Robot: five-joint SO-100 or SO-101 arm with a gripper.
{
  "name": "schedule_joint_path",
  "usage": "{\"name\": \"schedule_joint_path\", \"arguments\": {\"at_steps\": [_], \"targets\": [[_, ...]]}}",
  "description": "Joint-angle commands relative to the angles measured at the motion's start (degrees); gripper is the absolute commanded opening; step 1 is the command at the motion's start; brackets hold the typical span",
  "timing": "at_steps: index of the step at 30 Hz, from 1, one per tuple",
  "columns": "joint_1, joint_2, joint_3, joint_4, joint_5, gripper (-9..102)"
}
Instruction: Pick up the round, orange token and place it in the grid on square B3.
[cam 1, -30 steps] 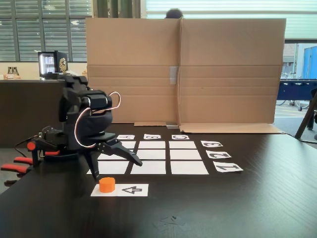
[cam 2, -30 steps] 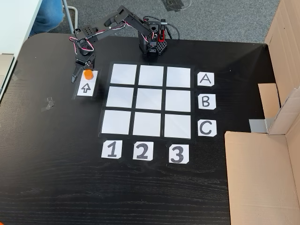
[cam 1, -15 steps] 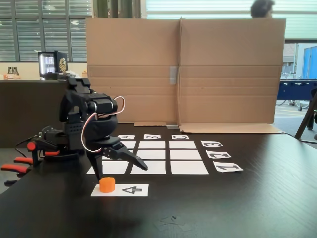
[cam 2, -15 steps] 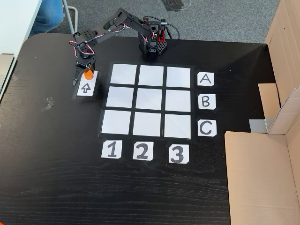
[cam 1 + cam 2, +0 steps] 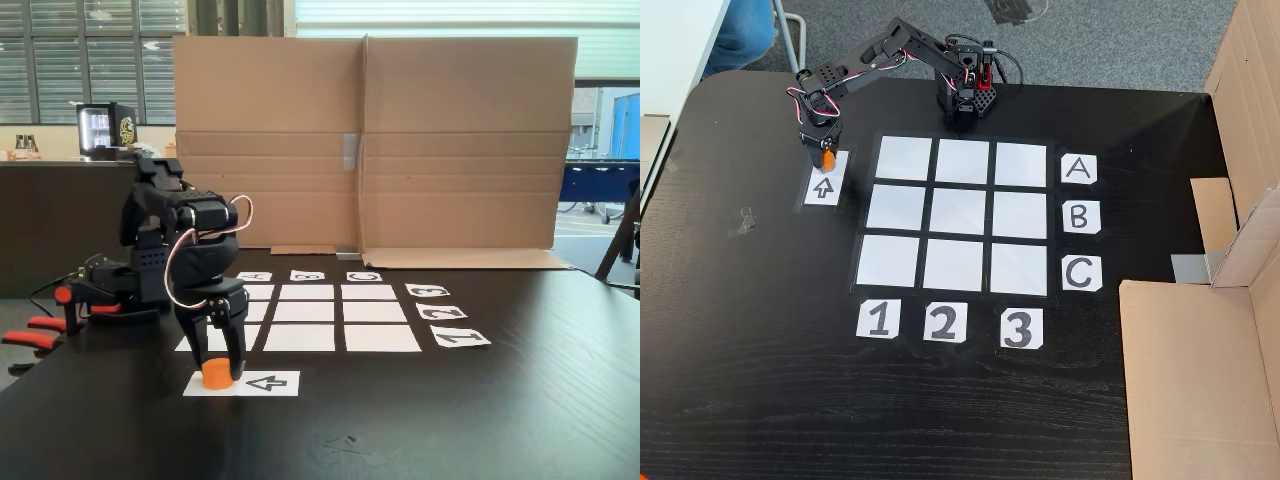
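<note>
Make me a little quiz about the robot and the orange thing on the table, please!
1. True or false: the token sits on a white square of the grid.
2. What stands on either side of the token in the low fixed view?
A. the fingers of the gripper
B. two number labels
C. cardboard flaps
3. Fill in: on the paper strip beside the token a black ____ is printed.

Key:
1. False. It rests on the end of the paper strip, off the grid.
2. A. The gripper has its fingers down around the token.
3. Arrow.
</note>
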State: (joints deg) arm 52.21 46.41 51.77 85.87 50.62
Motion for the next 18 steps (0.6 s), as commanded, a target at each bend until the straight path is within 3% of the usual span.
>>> {"name": "schedule_joint_path", "arguments": {"at_steps": [1, 10, 18], "targets": [[-0.6, 4.9, -2.8, -2.5, -0.1, -1], [-3.6, 22.5, 2.1, -1.4, 3.2, -1], [-18.0, 44.5, 12.7, -1.0, 9.6, -1]]}}
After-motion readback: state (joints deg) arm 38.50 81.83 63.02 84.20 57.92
